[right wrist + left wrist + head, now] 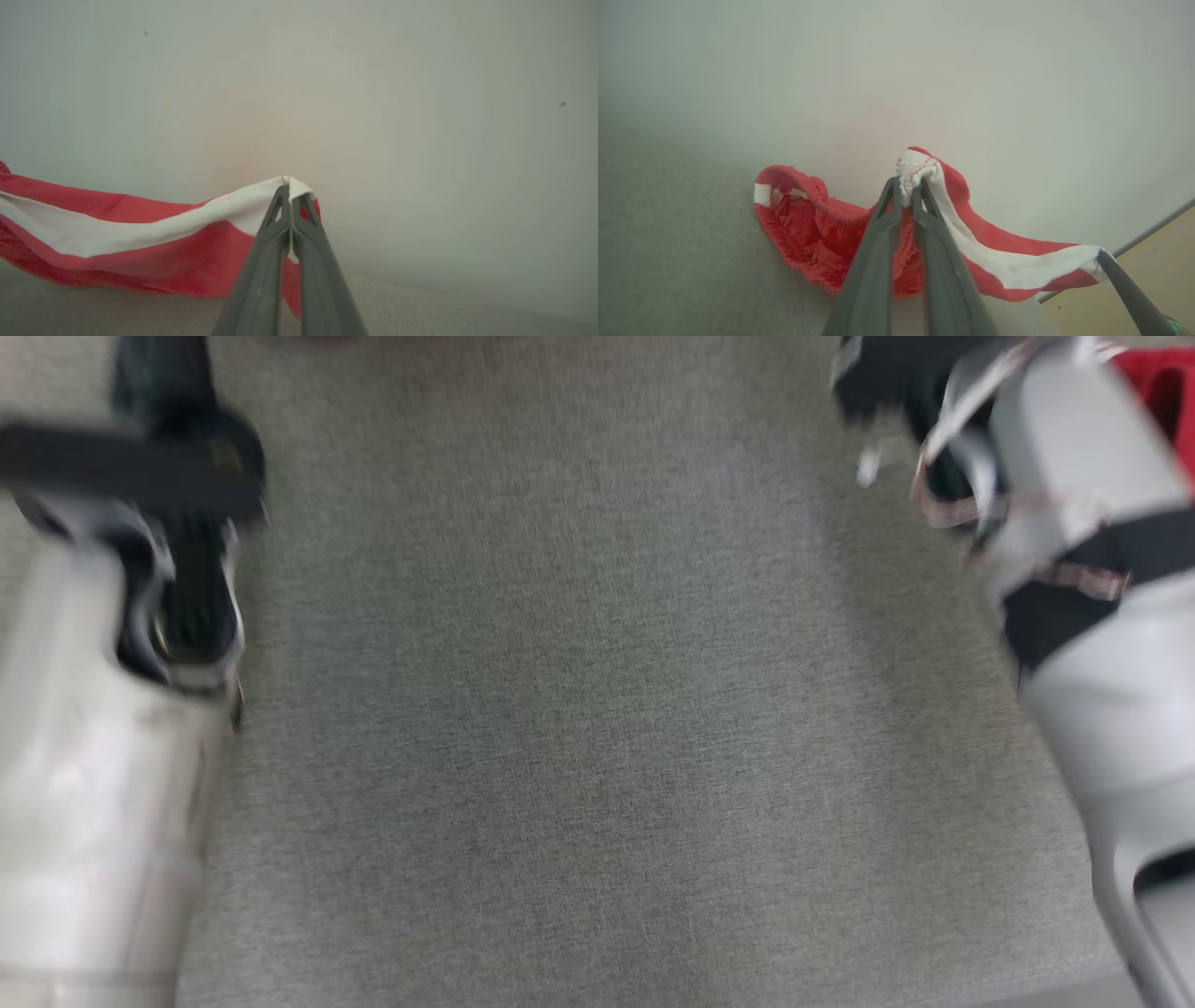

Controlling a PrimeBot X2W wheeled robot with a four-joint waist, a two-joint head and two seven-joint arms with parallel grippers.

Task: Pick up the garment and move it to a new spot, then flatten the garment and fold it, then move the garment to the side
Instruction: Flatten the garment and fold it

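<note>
The garment (808, 228) is red mesh cloth with a white band, stretched between both grippers above the grey surface. In the left wrist view my left gripper (906, 186) is shut on a bunched white end of the band. The band runs to the lower right, where the right gripper's dark finger (1129, 289) holds its other end. In the right wrist view my right gripper (290, 189) is shut on a white corner, and the garment (140, 242) trails off to the left. The head view is blurred, with both pale forearms at its sides.
A grey fabric-covered surface (597, 709) lies before me between the left forearm (93, 756) and right forearm (1102, 663). A red patch (1162, 383) sits at the top right corner. A pale wall (924, 70) stands behind the garment, and tan floor (1148, 261) shows beyond the surface's edge.
</note>
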